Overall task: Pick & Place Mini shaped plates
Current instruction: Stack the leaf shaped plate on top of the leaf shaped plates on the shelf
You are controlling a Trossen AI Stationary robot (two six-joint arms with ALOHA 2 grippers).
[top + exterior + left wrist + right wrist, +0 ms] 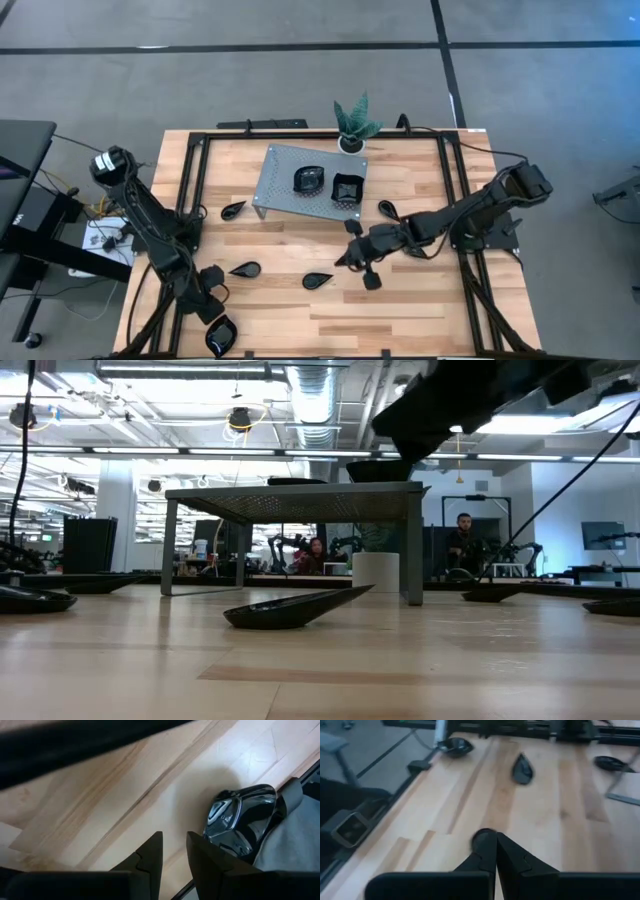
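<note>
From above, you see two mini shaped plates (327, 184) on the grey stand (275, 190) near the counter's (420, 320) far edge, others loose mid-counter, one at the near-left corner by the left tool (213, 305). At counter level, they lie shallow, rims thin: pinch a rim. Left wrist: tool narrow, empty, beside a glossy, likely slippery plate. Right wrist: right tool (495, 849) closed, empty.

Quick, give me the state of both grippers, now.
Left gripper: slightly open, holding nothing, beside a glossy black wavy-rimmed dish at the wooden table's near left corner.
Right gripper: shut, empty, over mid-table.
</note>
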